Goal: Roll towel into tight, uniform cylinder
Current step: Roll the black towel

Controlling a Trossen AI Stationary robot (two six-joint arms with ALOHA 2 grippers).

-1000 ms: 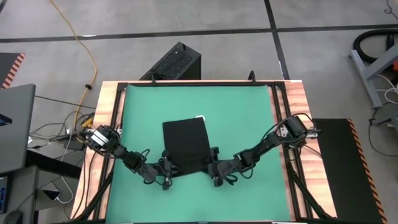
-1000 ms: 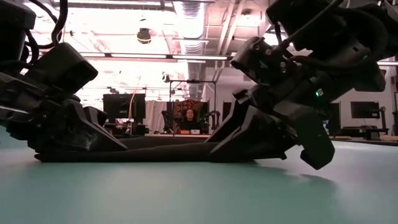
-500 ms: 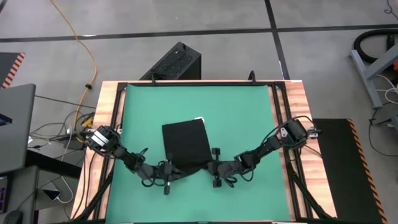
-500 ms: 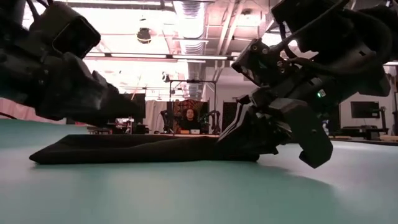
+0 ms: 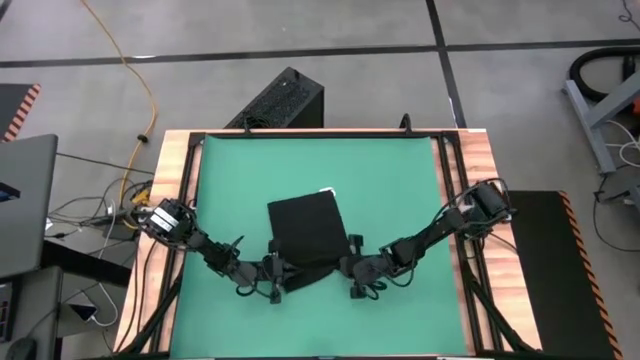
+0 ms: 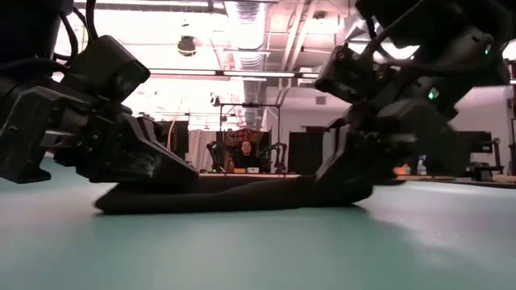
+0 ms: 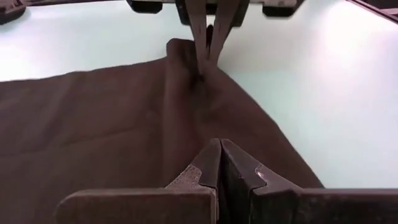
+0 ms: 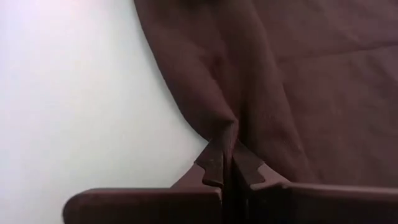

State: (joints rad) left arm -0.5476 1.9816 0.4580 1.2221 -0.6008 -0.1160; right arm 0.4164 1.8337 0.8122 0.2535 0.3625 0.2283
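The black towel (image 5: pixel 305 228) lies flat on the green mat (image 5: pixel 230 180), its small white tag (image 5: pixel 322 190) at the far edge. My left gripper (image 5: pixel 277 279) is shut just above its near left corner and my right gripper (image 5: pixel 346 268) on its near right corner. The two face each other along the near edge. In the left wrist view my left gripper (image 7: pixel 219 149) is near, and my right gripper (image 7: pixel 208 43) shows farther off on the same cloth. In the low view the towel (image 6: pixel 234 193) rests on the mat between both grippers. My left gripper is just above the towel's near left corner, with nothing between its two shut fingers. It comes in low from the table's left. The cloth under it rests on the mat. My right gripper pinches a raised fold of cloth (image 8: pixel 231 115) at the towel's near right corner between its two shut fingers. It comes in low from the table's right. Creases run away from the fingers, and the rest of the towel lies on the mat.
A black ribbed box (image 5: pixel 285 100) stands on the floor beyond the far edge, and a yellow cable (image 5: pixel 140 90) runs at the far left. A wooden rim (image 5: pixel 480 200) frames the mat. A person (image 6: pixel 244 153) sits far back in the room.
Both grippers and the towel have shifted a little toward the table's right edge, the towel sliding on the mat. My left gripper rose off the mat half a second ago and has come partway back down above the near left corner. The near edge now looks bunched between the grippers.
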